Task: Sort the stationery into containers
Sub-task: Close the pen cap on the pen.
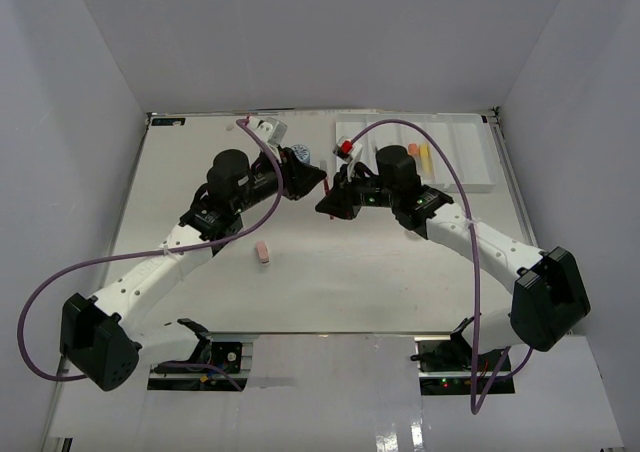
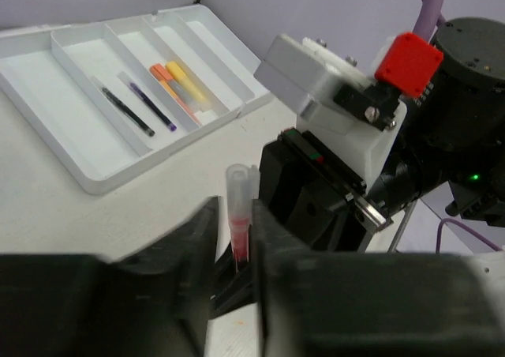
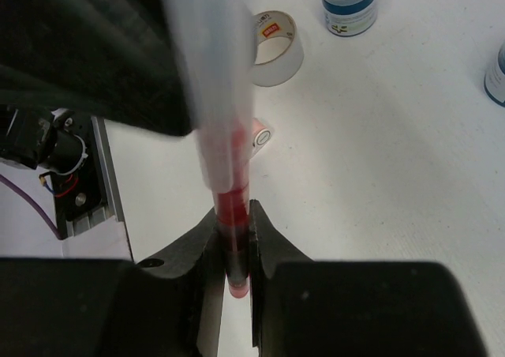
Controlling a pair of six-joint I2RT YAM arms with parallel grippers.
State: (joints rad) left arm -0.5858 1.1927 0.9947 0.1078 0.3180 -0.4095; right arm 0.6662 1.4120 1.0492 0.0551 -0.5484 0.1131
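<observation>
Right gripper (image 3: 234,231): jaws closed tight on the red pen (image 3: 230,207), clamped at its red lower barrel, pads touching both sides. Left gripper (image 2: 235,231): jaws drawn in to about the pen's width with the same pen standing between them. The pen lies against one finger and a thin dark gap shows along the other, so a firm grip cannot be confirmed. In the top view the two grippers meet tip to tip over the middle of the table (image 1: 380,282), with the pen between them and off the surface.

White divided tray (image 2: 118,179): lies at 1 o'clock from the grippers in the top view, near the far right corner of the table. Its long compartments run side by side.

Tape roll (image 3: 280,63): flat on the table at 12 o'clock from the right fingertips in the right wrist view.

Blue-patterned jar (image 3: 348,5): upright, at 1 o'clock from the tape roll and close to it. Second jar (image 3: 497,73): cut by the frame edge, at 3 o'clock from the roll, well apart.

Orange marker (image 2: 170,88) and yellow marker (image 2: 188,83): side by side, touching, in one tray compartment.

Black pen (image 2: 126,110) and purple pen (image 2: 152,107): in one compartment next to the markers' compartment.

Pink eraser (image 1: 262,252): on the bare table at 7 o'clock from the grippers, apart from all else.
</observation>
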